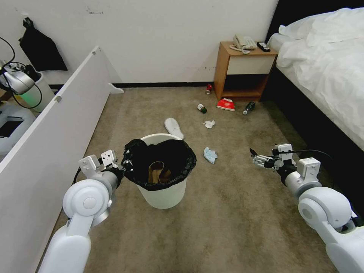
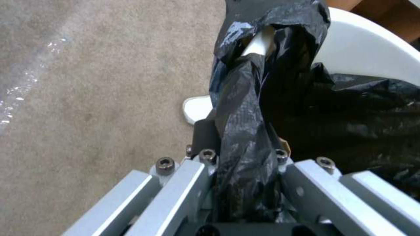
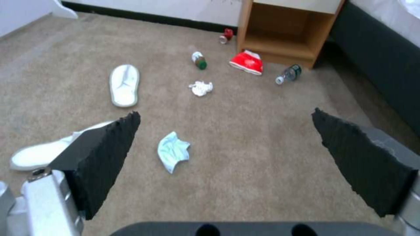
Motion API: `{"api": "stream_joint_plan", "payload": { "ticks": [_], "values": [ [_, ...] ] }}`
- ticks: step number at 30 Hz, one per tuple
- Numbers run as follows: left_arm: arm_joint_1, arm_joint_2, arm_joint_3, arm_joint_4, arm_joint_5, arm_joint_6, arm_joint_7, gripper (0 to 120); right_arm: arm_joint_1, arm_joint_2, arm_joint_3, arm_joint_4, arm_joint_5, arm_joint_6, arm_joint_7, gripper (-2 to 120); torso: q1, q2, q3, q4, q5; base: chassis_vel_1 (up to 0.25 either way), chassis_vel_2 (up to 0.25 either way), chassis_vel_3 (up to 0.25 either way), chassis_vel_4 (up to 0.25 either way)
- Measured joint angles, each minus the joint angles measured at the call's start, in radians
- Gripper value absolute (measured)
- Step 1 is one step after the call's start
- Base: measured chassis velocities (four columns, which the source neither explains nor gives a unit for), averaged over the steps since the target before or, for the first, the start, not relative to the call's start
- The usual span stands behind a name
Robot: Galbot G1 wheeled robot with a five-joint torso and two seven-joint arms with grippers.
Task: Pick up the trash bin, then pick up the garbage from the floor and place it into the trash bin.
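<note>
Left wrist view shows the left gripper (image 2: 245,183) clamped on the trash bin (image 1: 163,191) only through its crinkled liner, which could slip; the right gripper (image 1: 254,156) hangs spread.

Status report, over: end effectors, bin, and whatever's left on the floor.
Left end effector shut on trash bin rim. Right end effector open, above carpet. Pale blue wad nearest, path unobstructed.

Beige carpet (image 1: 235,212) carries litter near the nightstand (image 1: 242,72): red packet (image 1: 226,104), two bottles, tissue (image 1: 209,123), slipper (image 1: 174,127), blue wad (image 1: 210,154).
</note>
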Motion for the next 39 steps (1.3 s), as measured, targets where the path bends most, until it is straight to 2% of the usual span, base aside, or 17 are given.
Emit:
{"api": "stream_joint_plan", "payload": {
  "ticks": [39],
  "values": [
    [-0.018, -0.003, 0.005, 0.017, 0.0, 0.0, 0.003, 5, 0.002, -0.002, 0.0, -0.007, -0.003, 0.011, -0.013, 100, 0.0, 0.0, 0.0, -0.0001, 0.0, -0.013, 0.013, 0.014, -0.011]
  ]
}}
